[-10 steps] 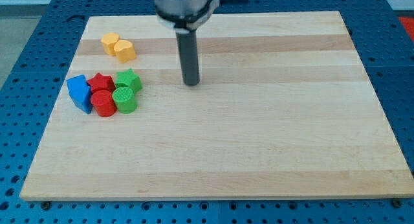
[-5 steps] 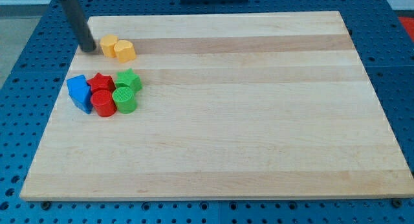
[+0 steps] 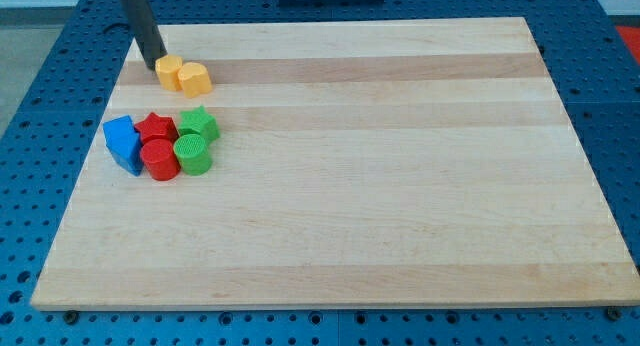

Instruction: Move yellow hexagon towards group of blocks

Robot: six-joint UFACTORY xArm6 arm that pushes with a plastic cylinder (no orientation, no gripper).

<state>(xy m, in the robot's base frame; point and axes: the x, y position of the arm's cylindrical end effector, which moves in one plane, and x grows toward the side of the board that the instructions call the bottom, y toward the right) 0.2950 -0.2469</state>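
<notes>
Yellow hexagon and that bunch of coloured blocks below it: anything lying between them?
No. In the camera view, only bare board lies between the yellow hexagon and the group.

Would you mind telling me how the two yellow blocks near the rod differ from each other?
The yellow hexagon has flat facets; the other yellow block looks rounder, shape unclear. The hexagon lies nearer my tip, at the view's left; the other sits right of it. They touch and share colour.

The rod (image 3: 140, 26) is cut off by the view's top edge; only its lower length shows. The red star (image 3: 155, 126) is partly hidden behind the red cylinder (image 3: 159, 158). The blue surface around the board is cropped on all sides.
</notes>
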